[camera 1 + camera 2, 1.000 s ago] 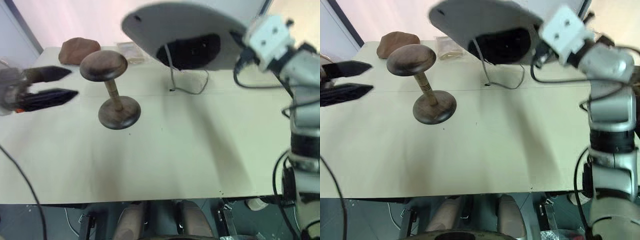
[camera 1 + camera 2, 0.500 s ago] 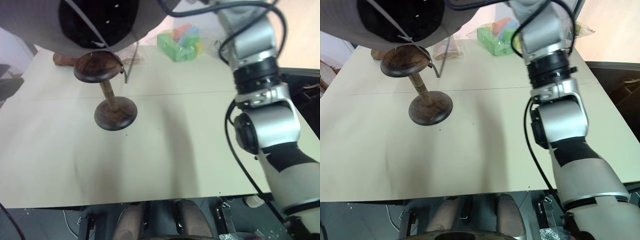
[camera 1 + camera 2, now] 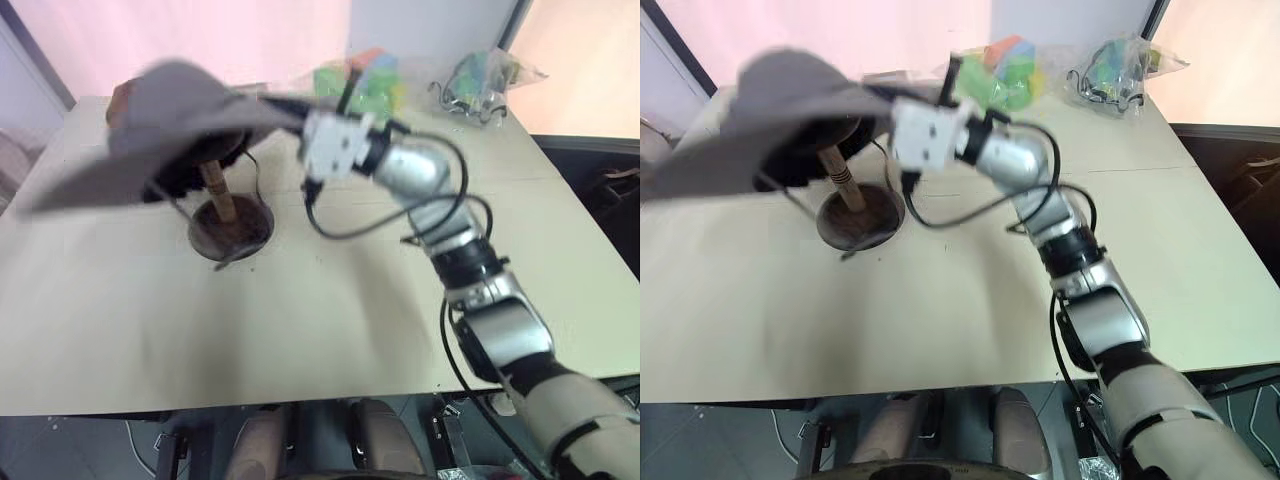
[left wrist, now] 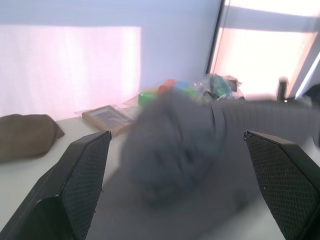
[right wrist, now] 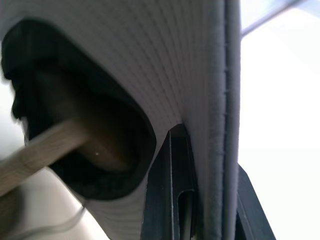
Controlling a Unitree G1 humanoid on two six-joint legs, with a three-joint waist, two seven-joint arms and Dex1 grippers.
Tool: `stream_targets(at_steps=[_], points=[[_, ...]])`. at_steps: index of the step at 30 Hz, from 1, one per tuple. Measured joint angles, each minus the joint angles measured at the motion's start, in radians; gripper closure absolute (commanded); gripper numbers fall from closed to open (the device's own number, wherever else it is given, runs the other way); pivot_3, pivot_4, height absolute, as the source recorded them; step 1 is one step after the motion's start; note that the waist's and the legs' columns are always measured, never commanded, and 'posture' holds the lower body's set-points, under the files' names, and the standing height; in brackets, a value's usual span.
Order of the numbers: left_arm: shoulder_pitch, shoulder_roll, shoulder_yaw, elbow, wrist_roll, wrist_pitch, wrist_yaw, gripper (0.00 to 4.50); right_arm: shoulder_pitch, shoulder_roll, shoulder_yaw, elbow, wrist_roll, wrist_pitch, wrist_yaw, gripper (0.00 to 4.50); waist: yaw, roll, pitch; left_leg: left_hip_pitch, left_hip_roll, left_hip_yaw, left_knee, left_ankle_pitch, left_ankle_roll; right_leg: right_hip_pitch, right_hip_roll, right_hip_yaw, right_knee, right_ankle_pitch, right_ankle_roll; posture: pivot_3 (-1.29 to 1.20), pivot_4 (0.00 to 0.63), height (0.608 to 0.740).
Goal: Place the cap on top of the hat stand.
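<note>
Table point(image 3: 330, 330) w/ green pack point(image 3: 362, 82) at back; right hand point(image 5: 200, 210) clamps cap point(image 3: 165, 125) over hat stand point(image 3: 228, 222), left hand point(image 4: 182, 190) open.

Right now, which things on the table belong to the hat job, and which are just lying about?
Job:
cap, clamped by the right gripper
hat stand

Lying about:
small brown cap
green block pack
clear bag
flat packet

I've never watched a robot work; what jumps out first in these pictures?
A big grey cap hangs tilted over the dark wooden hat stand at the table's far left, its brim pinched by the right gripper. Behind it, bright green packages sit by the table's far edge.
</note>
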Motion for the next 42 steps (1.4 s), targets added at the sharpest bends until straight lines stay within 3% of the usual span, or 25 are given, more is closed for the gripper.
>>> stream_targets(at_steps=[4, 14, 22, 28, 39, 42], points=[[-0.002, 0.016, -0.042, 0.011, 0.001, -0.016, -0.007, 0.0, 0.084, 0.008, 0.03, 0.005, -0.181, -0.127, -0.203, 4.47, -0.002, 0.0, 0.0, 0.0, 0.001, 0.0, -0.001, 0.003, -0.005, -0.001, 0.001, 0.001, 0.003, -0.001, -0.002, 0.0, 0.15, 0.735], [-0.036, 0.027, -0.158, 0.021, 0.001, -0.058, -0.019, 0.0, 0.177, 0.07, 0.063, 0.197, -0.373, -0.134, -0.617, 4.47, 0.002, -0.003, 0.0, 0.011, 0.001, -0.001, -0.004, 0.003, -0.005, 0.009, 0.001, 0.0, 0.002, -0.003, -0.005, 0.0, 0.15, 0.735], [-0.041, 0.053, -0.21, 0.036, 0.008, -0.066, -0.057, 0.0, 0.205, 0.006, 0.218, 0.215, -0.672, -0.093, -0.924, 4.47, 0.0, -0.004, 0.0, 0.012, 0.001, -0.001, -0.005, 0.004, -0.007, 0.009, 0.002, 0.0, 0.002, -0.005, -0.009, 0.0, 0.15, 0.735], [0.015, 0.053, -0.213, 0.018, 0.044, -0.082, -0.093, 0.0, 0.188, -0.03, 0.324, 0.235, -0.793, -0.054, -1.004, 4.47, 0.0, -0.005, 0.0, 0.013, 0.001, -0.001, -0.005, 0.004, -0.007, 0.011, 0.002, 0.0, 0.002, -0.006, -0.01, 0.0, 0.15, 0.735], [0.189, 0.048, -0.214, -0.045, 0.174, -0.189, -0.201, 0.0, 0.087, -0.06, 0.329, 0.291, -0.723, -0.122, -0.922, 4.47, 0.0, -0.009, 0.0, 0.013, 0.001, -0.002, -0.005, 0.003, -0.005, 0.014, 0.002, 0.0, 0.002, -0.006, -0.01, 0.0, 0.15, 0.735], [0.194, 0.045, -0.202, -0.05, 0.19, -0.198, -0.21, 0.0, 0.071, -0.079, 0.324, 0.286, -0.667, -0.159, -0.848, 3.68, 0.0, -0.01, 0.0, 0.013, 0.001, -0.002, -0.005, 0.003, -0.004, 0.013, 0.002, -0.001, 0.002, -0.006, -0.01, 0.0, 0.15, 0.735]])
